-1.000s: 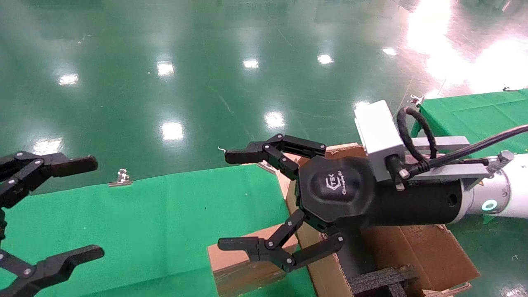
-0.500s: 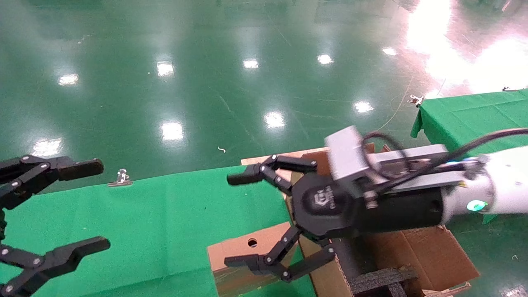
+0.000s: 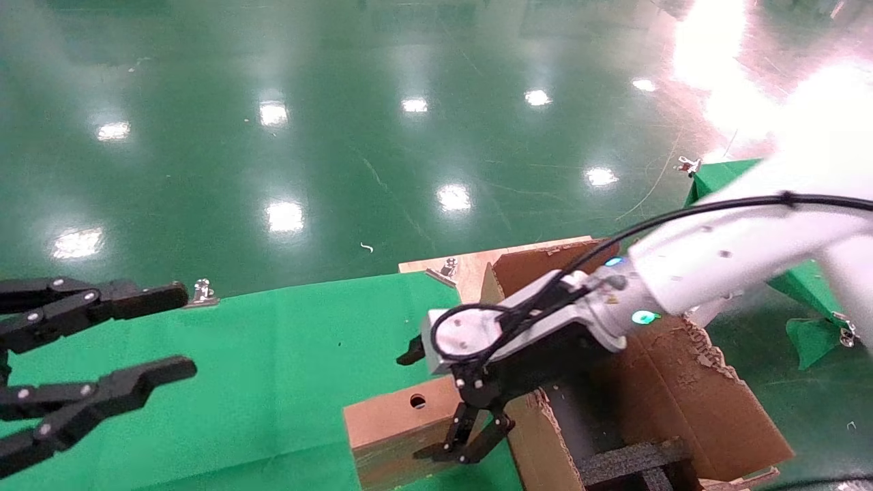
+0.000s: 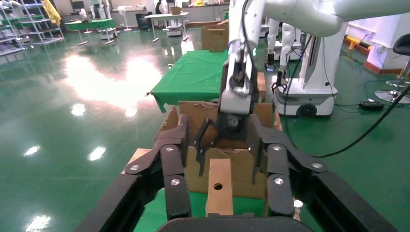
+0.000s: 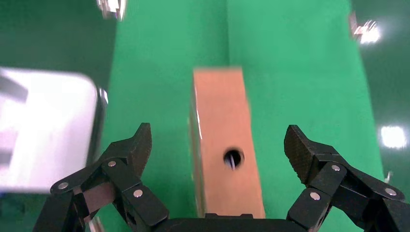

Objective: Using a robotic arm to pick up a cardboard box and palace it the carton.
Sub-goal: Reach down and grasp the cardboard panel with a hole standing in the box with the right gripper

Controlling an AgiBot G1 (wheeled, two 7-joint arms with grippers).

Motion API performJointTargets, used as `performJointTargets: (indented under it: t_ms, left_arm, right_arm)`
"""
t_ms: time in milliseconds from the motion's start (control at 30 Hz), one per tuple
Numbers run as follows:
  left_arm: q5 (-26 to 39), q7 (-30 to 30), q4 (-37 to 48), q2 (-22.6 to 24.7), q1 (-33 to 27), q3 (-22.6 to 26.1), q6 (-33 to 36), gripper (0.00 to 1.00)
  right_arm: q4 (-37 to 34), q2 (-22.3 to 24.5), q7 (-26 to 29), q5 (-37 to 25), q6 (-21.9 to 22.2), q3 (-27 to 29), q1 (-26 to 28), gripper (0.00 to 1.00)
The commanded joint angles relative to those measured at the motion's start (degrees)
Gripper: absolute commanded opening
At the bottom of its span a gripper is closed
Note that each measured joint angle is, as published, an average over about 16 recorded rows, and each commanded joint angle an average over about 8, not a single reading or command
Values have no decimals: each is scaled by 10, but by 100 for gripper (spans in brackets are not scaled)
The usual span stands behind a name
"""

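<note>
White robotic arm's right gripper (image 5: 220, 145) spread wide, straddling small brown holed cardboard box (image 5: 223, 150); left gripper (image 3: 102, 341) half-open, closing.

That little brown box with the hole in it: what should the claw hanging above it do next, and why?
Probably lower straight down. The right gripper is open and points down over the cardboard box, one finger on each side and neither touching it. Once lower, it could close on the box and carry it to the carton alongside. The left gripper is closing off to the side.
</note>
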Motion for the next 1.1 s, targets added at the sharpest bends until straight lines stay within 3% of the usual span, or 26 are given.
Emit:
performJointTargets:
  t_ms: [33,367,567,633,867,1100]
  left_arm:
    - [0,0,0,0,0,0,0,0]
    - [0,0,0,0,0,0,0,2]
    - [0,0,0,0,0,0,0,74]
    - [0,0,0,0,0,0,0,97]
    - [0,0,0,0,0,0,0,100]
    - [0,0,0,0,0,0,0,100]
  right_arm:
    - [-11,-18,-1,-28,0,-29,21,100]
    - [-53,-77,-30,-87,0,-145,89,100]
    - [-66,-93,-49,-97,6,-183,107,100]
    - [-70,-97,-52,-97,7,-190,110,87]
    - [-74,-99,-55,-96,8,-195,112,3]
    - [-71,-97,-54,-95,8,-190,110,0]
